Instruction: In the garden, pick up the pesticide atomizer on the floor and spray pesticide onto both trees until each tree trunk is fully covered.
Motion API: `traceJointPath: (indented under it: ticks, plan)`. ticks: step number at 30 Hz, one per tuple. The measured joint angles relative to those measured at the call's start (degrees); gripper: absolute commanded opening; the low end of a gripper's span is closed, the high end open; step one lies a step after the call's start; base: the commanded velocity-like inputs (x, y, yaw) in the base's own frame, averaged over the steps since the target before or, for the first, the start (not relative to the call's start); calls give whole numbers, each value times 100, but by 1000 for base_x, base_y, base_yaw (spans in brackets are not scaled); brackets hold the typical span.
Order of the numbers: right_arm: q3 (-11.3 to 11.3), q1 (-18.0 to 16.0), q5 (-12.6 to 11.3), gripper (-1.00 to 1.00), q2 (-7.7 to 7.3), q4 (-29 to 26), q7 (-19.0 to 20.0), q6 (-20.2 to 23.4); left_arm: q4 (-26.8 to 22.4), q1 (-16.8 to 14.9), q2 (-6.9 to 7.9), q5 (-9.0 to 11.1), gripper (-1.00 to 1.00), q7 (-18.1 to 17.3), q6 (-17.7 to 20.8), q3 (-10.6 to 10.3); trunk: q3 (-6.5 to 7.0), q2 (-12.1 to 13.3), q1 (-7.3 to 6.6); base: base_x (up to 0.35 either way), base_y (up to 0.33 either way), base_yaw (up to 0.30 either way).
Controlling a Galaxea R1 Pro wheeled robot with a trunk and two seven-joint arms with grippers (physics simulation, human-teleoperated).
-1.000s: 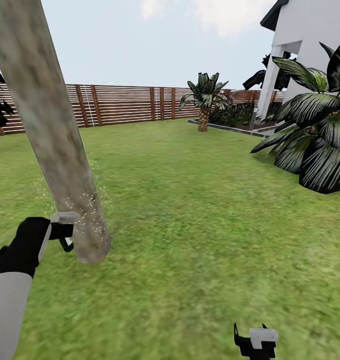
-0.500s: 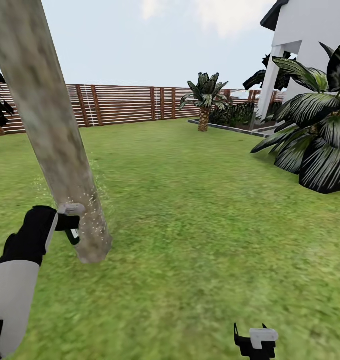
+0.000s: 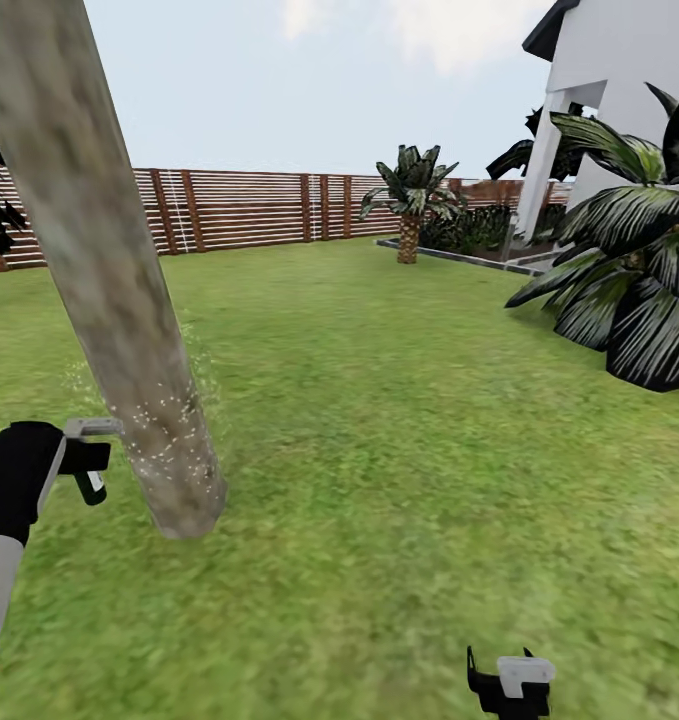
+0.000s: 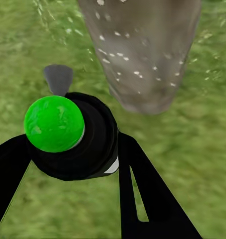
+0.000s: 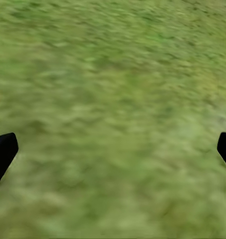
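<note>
Head view: left end effector (image 3: 87, 462) sits low at the left, just beside the leaning tree trunk (image 3: 99, 260), pinching the small black spray bottle (image 3: 89, 486), which hangs below the grey finger pad. White specks of spray (image 3: 169, 440) dot the lower trunk, w/ a faint mist on both sides of it. Grass (image 3: 379, 450) covers the ground out to a brown slat fence (image 3: 239, 205). A small palm (image 3: 411, 195) stands near the fence, a big dark leafy plant (image 3: 629, 290) at the right, white house (image 3: 629, 70) behind it. Right end effector (image 3: 509, 685) is low near the bottom edge, over grass, well apart from the trunk.

Left wrist view: bottle (image 4: 75, 134) seen top-on, bright green cap twd the camera, gripped between the black fingers (image 4: 142, 189). Speckled trunk base (image 4: 142, 55) is close ahead, meeting the grass.

Right wrist view: fingertips (image 5: 3, 152) at both edges, spread wide, nothing between them; blurry grass (image 5: 113, 109) beneath
</note>
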Motion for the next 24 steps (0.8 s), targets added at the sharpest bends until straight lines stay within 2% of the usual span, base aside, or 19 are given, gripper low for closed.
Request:
traceJointPath:
  ticks: [5, 6, 8, 10, 11, 13, 14, 15, 17, 20, 24]
  plan:
    - [0, 0, 0, 100, -2, 0, 0, 0, 6, 98, 37, -73, -100, 8, -29, 43, 0, 0, 0, 48, 42, 0]
    - [1, 0, 0, 100, -1, 0, 0, 0, 4, 196, 43, -70, -100, 14, -170, 52, 0, 0, 0, 3, 3, 0]
    - [0, 0, 0, 100, -2, 0, 0, 0, 8, 362, 28, -37, -100, 30, -739, 55, 0, 0, 0, 1, 1, 0]
    - [-1, 0, 0, 100, -3, 0, 0, 0, -41, 395, -5, 34, -100, 24, -1006, 75, 0, 0, 0, 0, 0, 0]
    - [0, 0, 0, 100, -3, 0, 0, 0, -59, 374, -13, 74, -100, 25, -1017, 74, 0, 0, 0, 0, 0, 0]
    - [0, 0, 0, 100, -3, 0, 0, 0, -78, 307, -16, 289, -100, 26, -902, 62, 0, 0, 0, 0, 0, 0]
    - [-3, 0, 0, 100, -4, 0, 0, 0, -86, 131, -6, 468, -100, 24, -600, 55, 1, 0, 0, 0, 0, 0]
    - [-3, 0, 0, 100, -5, 0, 0, 0, -92, -4, -1, 507, -100, 21, -422, 54, 1, 0, 0, 0, 0, 0]
    - [-5, 0, 0, 100, -5, 0, 0, 0, -94, -96, 3, 519, -100, 19, -289, 36, 0, 0, 0, 0, 0, 0]
    - [-3, 0, 0, 100, -5, 0, 0, 0, -52, -77, 26, 482, -100, 12, -302, 8, 0, 0, 0, 0, 0, 0]
    - [1, 0, 0, 100, -1, 0, 0, 0, -1, 206, -1, 513, -100, 33, -327, 1, -1, 0, 0, 0, 0, 0]
